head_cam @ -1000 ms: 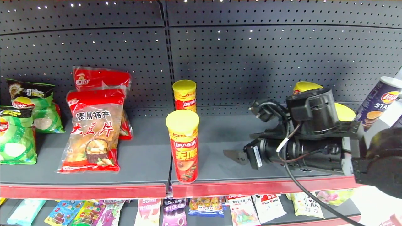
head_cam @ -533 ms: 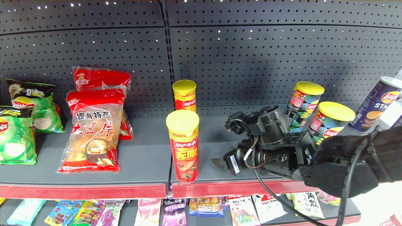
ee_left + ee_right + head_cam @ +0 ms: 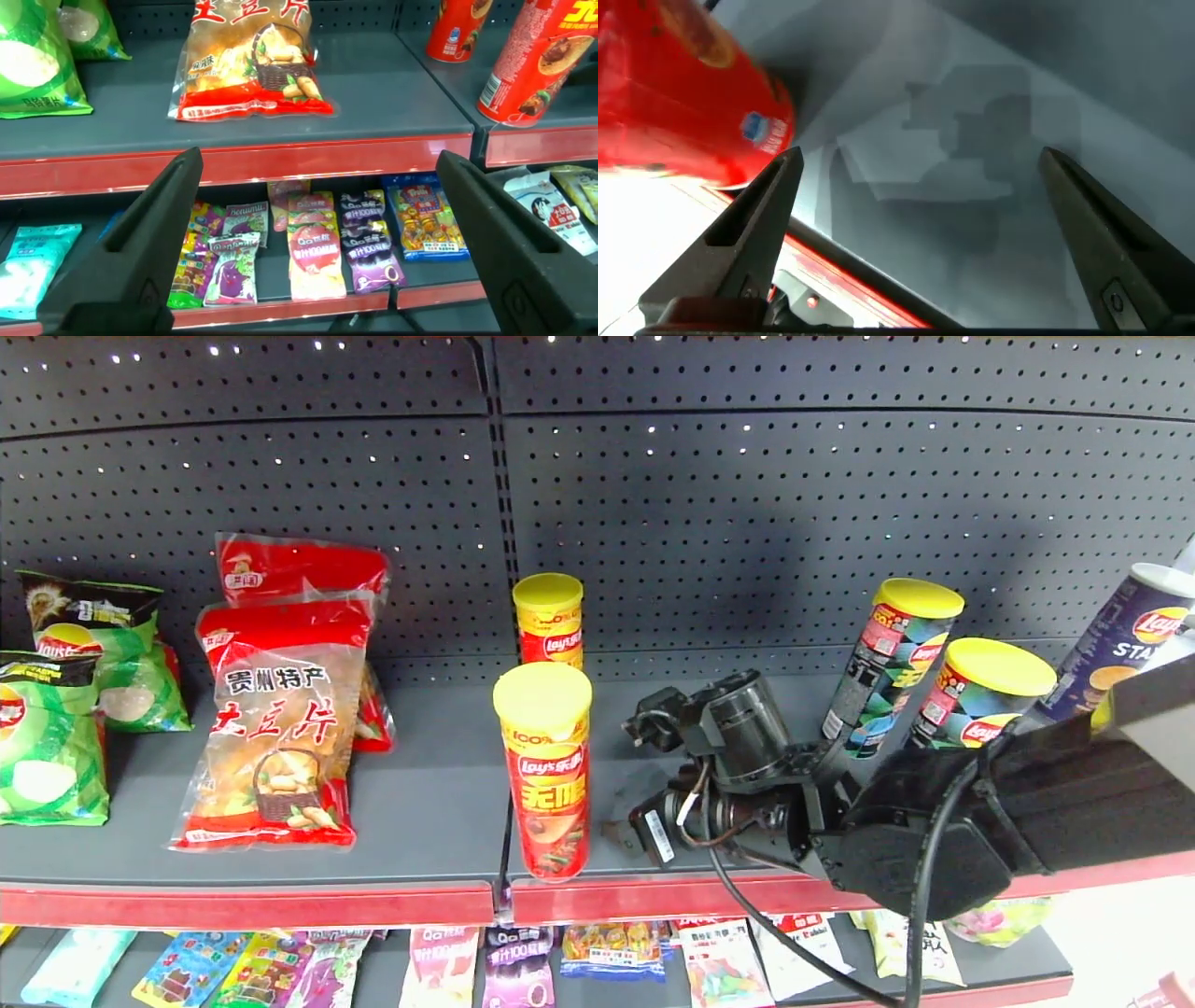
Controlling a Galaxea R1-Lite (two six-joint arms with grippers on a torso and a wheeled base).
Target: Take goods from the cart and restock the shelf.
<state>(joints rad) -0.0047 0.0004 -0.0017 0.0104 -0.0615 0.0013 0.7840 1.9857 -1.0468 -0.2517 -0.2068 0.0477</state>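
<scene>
Two red chip cans with yellow lids stand on the dark shelf [image 3: 420, 803], one at the front edge [image 3: 544, 770] and one behind it [image 3: 548, 619]. My right gripper [image 3: 624, 833] lies low over the shelf just right of the front can. In the right wrist view it [image 3: 920, 163] is open with nothing between its fingers, and the front red can [image 3: 682, 103] lies off to one side. My left gripper [image 3: 318, 233] is open and empty in front of the shelf's red edge [image 3: 280, 159], below the red snack bag [image 3: 250, 61] and the front can [image 3: 537, 61].
Red snack bags [image 3: 280, 728] and green chip bags [image 3: 51, 747] fill the shelf's left. Two multicolour cans [image 3: 892, 653] [image 3: 980, 700] and a dark blue can [image 3: 1120, 644] lean at the right, behind my right arm. Small packets [image 3: 607, 952] line the lower shelf.
My right arm has slid left along the shelf toward the front red can, uncovering the multicolour cans at the right. The goods have not moved.
</scene>
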